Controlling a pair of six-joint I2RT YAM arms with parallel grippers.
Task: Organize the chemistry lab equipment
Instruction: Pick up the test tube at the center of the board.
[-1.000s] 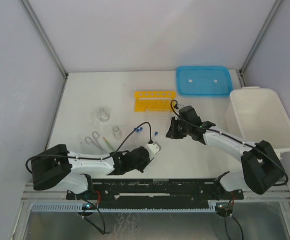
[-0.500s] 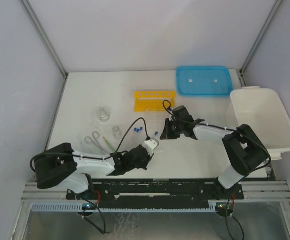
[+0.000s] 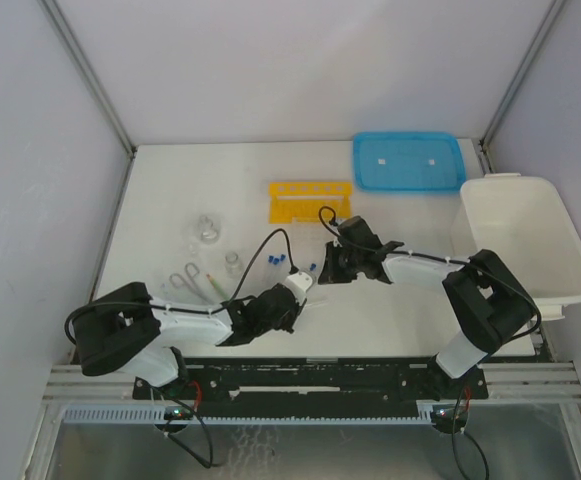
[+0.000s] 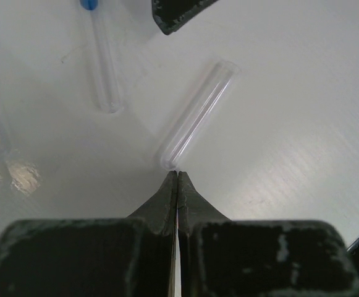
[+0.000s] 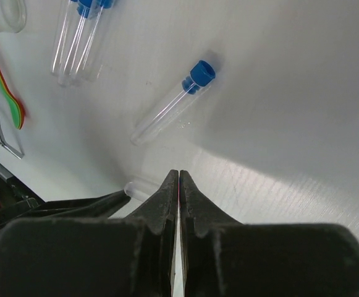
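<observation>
Both the left gripper (image 4: 177,176) and right gripper (image 5: 178,176) are pressed together empty over the white table (image 3: 170,190), where the clear tubes (image 4: 194,114) nearly vanish against it

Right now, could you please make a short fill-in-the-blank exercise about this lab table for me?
1. The fingers of the left gripper are ____, holding nothing.
2. The tube lying alone before the right gripper has a ____ cap.
3. The tube rack is ____ in colour.
4. The uncapped tube before the left gripper lies ____ on the table.

Missing words: shut; blue; yellow; flat
</observation>
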